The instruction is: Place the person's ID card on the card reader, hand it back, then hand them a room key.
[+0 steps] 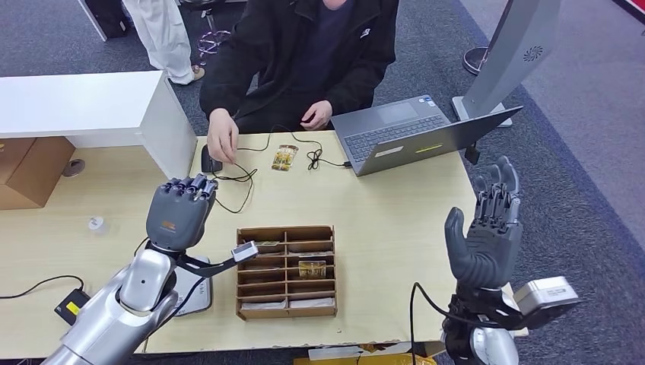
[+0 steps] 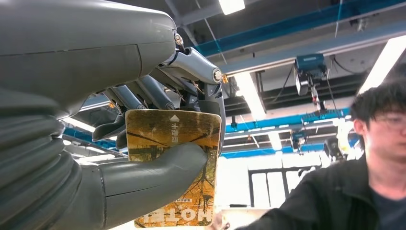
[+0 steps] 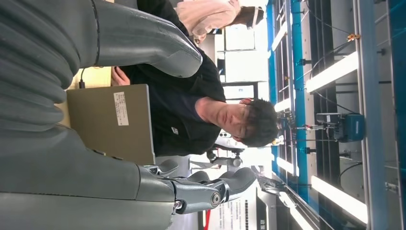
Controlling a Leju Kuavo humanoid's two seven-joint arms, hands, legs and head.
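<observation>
My left hand (image 1: 179, 213) is raised over the table's left half, its back towards me. The left wrist view shows it pinching a room key card (image 2: 174, 165) printed with autumn trees and the word HOTEL between thumb (image 2: 158, 175) and fingers. A second yellow-printed card (image 1: 284, 157) lies on the table in front of the seated person (image 1: 304, 53). One of the person's hands (image 1: 222, 141) rests on the table by a small black device (image 1: 209, 162). My right hand (image 1: 487, 228) stands upright at the table's right edge, fingers apart, holding nothing.
A brown compartment box (image 1: 285, 270) with cards in its slots sits near the front edge. A flat pale device (image 1: 196, 296) lies partly under my left arm. An open laptop (image 1: 403, 133) and black cables (image 1: 243, 179) occupy the far side. A white counter (image 1: 84, 106) stands at the left.
</observation>
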